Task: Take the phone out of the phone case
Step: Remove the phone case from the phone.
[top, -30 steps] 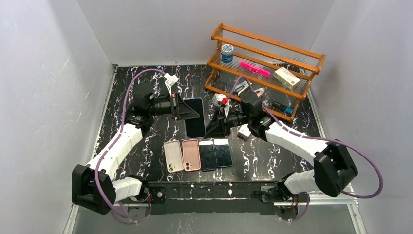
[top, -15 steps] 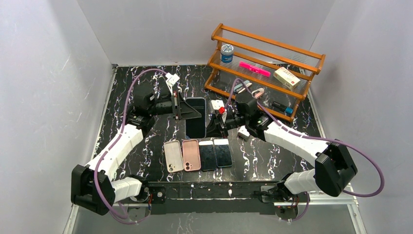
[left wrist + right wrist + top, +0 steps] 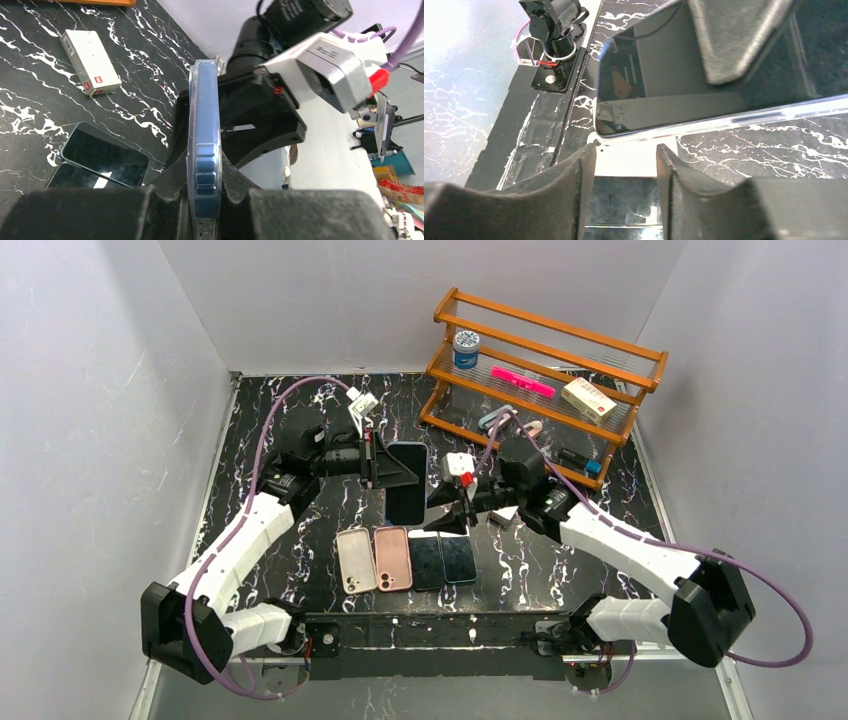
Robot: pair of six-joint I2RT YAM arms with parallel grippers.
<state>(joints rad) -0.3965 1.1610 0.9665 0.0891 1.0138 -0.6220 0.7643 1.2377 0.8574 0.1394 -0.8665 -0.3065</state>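
Left claw (image 3: 204,186) clamped the cased phone (image 3: 204,120) on edge above the marbled surface (image 3: 400,405); right claw (image 3: 626,165) hovered beside it, jaws parted.

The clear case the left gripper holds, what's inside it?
A blue phone sits in the clear case, seen edge-on. The left gripper pinches the lower end, so that part is covered.

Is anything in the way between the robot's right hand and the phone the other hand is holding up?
No, nothing I can see. The left hand holds the phone up in its clear case. The open right hand is right beside the phone's edge, with only a bare gap between them.
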